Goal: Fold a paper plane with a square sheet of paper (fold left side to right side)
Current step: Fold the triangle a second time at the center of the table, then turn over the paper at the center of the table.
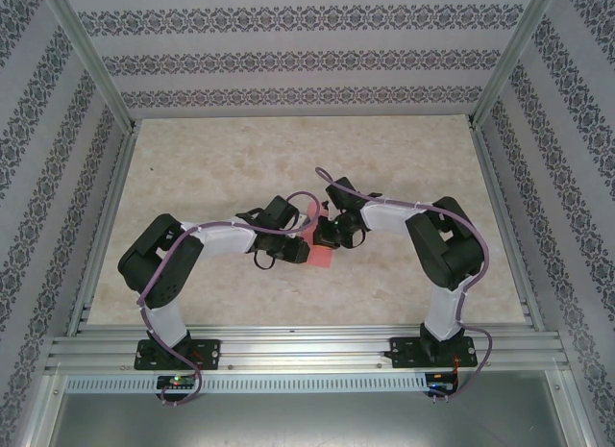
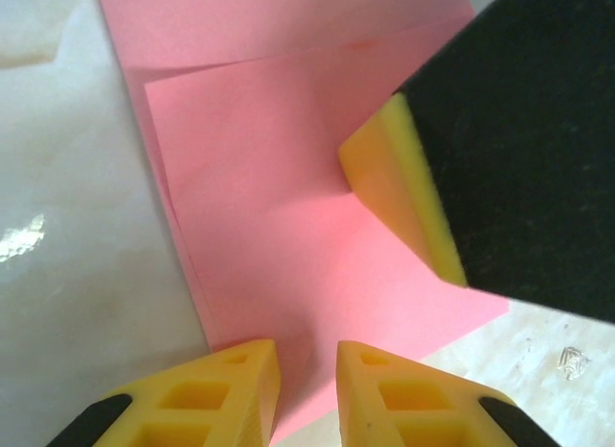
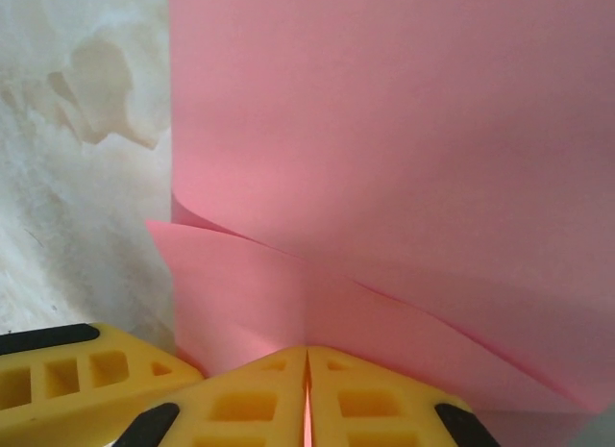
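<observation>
The square sheet of paper [image 1: 320,256] is pink and lies mid-table between both arms. In the left wrist view the paper [image 2: 288,178] shows one layer folded over another, with offset edges. My left gripper [image 2: 307,359] hovers at the sheet's near edge, its yellow fingers a small gap apart with nothing between them. My right gripper [image 3: 307,359] is shut, with a thin sliver of the pink paper [image 3: 404,130] pinched between its pads and a curled layer rising ahead of it. One right finger [image 2: 404,197] rests on the sheet. From above, the left gripper [image 1: 294,247] and right gripper [image 1: 327,237] almost touch.
The marble-patterned table [image 1: 221,168] has open room around the paper. Aluminium rails [image 1: 288,346] run along the near edge and frame posts stand at the sides. A left finger [image 3: 67,380] sits close beside my right gripper.
</observation>
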`<state>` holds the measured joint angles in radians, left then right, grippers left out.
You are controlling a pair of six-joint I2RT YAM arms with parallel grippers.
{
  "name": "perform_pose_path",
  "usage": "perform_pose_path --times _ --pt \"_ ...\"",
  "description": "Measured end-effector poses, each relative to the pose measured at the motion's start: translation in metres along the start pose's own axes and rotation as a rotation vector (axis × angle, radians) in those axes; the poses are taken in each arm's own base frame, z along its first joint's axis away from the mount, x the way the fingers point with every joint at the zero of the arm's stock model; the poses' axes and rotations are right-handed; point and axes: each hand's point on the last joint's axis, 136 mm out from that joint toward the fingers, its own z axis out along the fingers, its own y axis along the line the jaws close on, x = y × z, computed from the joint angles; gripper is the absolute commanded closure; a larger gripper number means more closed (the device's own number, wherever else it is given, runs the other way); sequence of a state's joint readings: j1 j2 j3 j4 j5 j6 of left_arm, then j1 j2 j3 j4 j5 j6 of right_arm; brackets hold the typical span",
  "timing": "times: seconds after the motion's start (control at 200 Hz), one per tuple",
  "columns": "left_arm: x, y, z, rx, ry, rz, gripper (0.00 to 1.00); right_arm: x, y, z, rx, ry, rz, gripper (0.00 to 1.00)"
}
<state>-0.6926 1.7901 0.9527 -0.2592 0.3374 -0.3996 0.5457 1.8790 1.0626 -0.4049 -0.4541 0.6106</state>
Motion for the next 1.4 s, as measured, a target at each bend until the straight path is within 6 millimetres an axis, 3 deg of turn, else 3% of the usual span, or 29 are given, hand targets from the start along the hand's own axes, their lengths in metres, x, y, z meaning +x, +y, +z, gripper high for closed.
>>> perform_pose_path --times 0.585,0.854,0.939,1.174,1.254,1.404 --pt "0.001 0.001 0.001 -0.005 -0.004 0.005 0.75 -0.024 -0.049 -0.029 0.041 -0.038 0.048 0.9" --pt "-0.002 0.0 -0.008 -0.013 -0.009 -0.004 0.61 -0.025 -0.051 -0.036 0.054 -0.053 0.041 0.87" --pt "-0.008 0.001 -0.02 -0.022 -0.02 -0.016 0.57 -0.031 -0.053 -0.051 0.06 -0.095 0.039 0.81" --pt "-0.057 0.001 -0.058 -0.011 -0.148 -0.03 0.52 -0.036 -0.047 -0.094 0.016 -0.241 0.016 0.62" --pt "-0.059 0.004 -0.057 -0.004 -0.142 -0.034 0.52 -0.031 -0.05 -0.099 0.001 -0.275 0.025 0.55" --pt "-0.057 0.008 -0.037 0.016 -0.085 -0.039 0.52 -0.019 -0.058 -0.105 -0.036 -0.331 0.058 0.43"
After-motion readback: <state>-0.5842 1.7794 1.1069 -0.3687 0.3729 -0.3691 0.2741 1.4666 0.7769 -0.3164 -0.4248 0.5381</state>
